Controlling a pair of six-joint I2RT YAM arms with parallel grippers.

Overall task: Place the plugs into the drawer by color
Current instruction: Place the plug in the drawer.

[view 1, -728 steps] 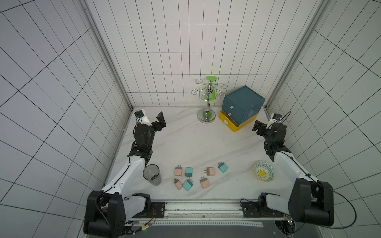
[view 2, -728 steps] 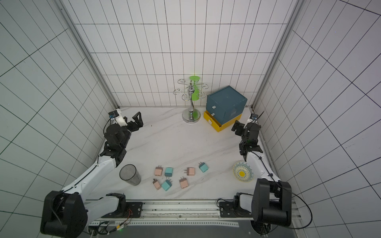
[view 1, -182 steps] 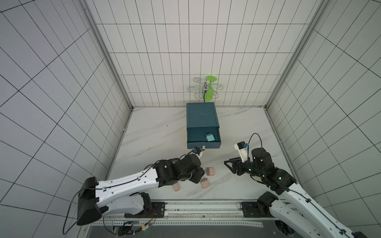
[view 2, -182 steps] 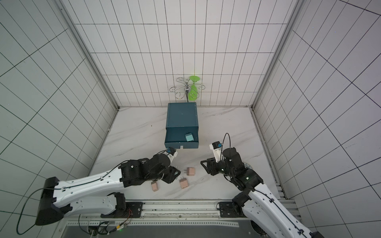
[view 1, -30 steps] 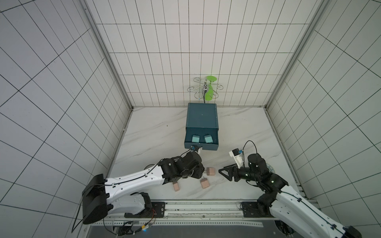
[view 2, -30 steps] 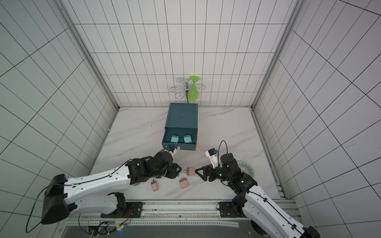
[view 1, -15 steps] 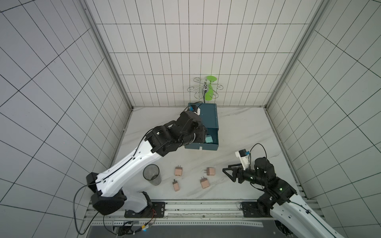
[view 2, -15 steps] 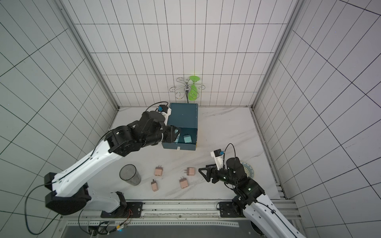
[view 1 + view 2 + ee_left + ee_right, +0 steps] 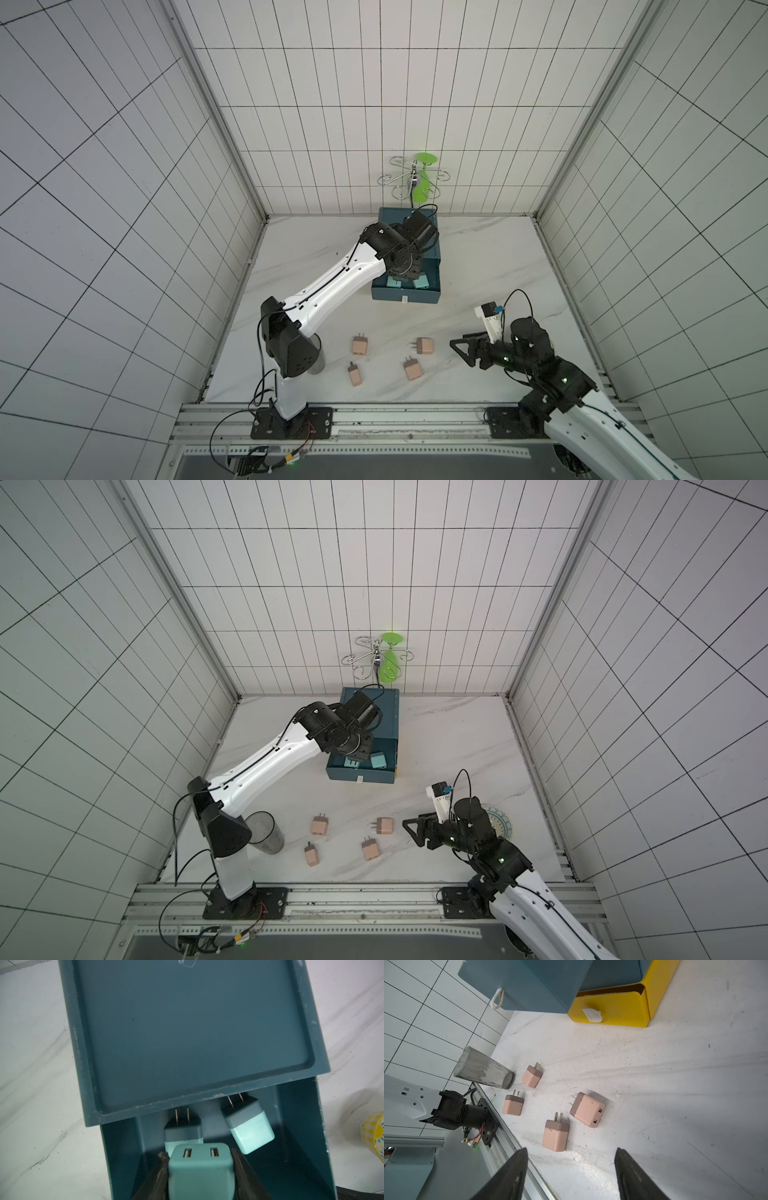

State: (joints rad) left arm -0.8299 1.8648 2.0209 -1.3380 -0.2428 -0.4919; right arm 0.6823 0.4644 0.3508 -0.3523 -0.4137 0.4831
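The teal drawer is pulled open, and two teal plugs lie inside it, prongs toward the cabinet. In the left wrist view my left gripper is shut on a third teal plug, just above the open drawer and the two plugs. Several peach-pink plugs lie on the table nearer the front. My right gripper hovers open beside them, holding nothing.
A grey glass tumbler stands by the left arm's base. A yellow drawer sits under the teal one. A yellow patterned dish lies behind the right arm. A metal hook stand is at the back wall.
My left arm has swung up from the front of the table to over the open drawer, carrying the teal plug. My right gripper has closed partway and moved left, toward the front of the table.
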